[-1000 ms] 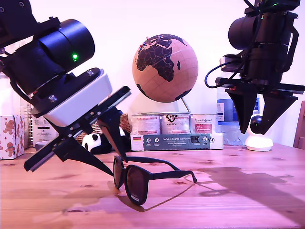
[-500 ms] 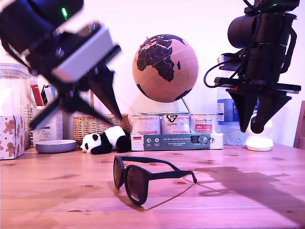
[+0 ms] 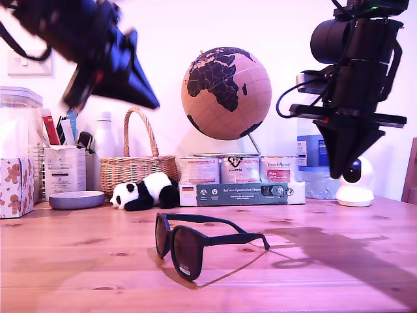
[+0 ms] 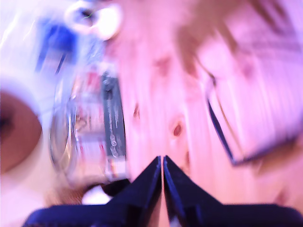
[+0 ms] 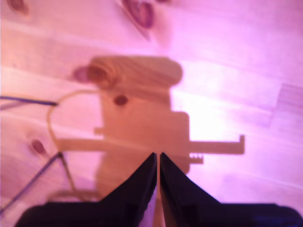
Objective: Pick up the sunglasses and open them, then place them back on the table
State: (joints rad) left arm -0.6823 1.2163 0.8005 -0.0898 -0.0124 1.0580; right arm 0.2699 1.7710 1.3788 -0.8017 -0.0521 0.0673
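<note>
The black sunglasses point(image 3: 195, 244) rest on the wooden table point(image 3: 326, 274) with both thin arms unfolded, lenses toward the exterior view's left, and a small pale sticker low on the near lens. No gripper touches them. My first gripper point(image 3: 151, 103) is high at the exterior view's upper left, blurred, with its jaws together; its wrist view shows the shut fingertips point(image 4: 162, 158) over a smeared table with the sunglasses point(image 4: 227, 137) beyond. My second gripper point(image 3: 342, 175) hangs shut above the table at the exterior view's right, and its fingers point(image 5: 157, 155) meet over its own shadow. The glasses' arms point(image 5: 33, 101) just show.
Behind the sunglasses stand a cork globe point(image 3: 225, 92), tins on a flat box point(image 3: 241, 189), a toy panda point(image 3: 143, 194) and a wicker basket point(image 3: 133, 171). A white round device point(image 3: 355, 189) sits under my second gripper. A bowl point(image 3: 76, 199) and a patterned box point(image 3: 14, 186) are at the exterior view's left.
My first gripper let go of the sunglasses, rose up and away toward the exterior view's upper left, and its jaws came together. My second gripper's jaws closed. The sunglasses stayed put.
</note>
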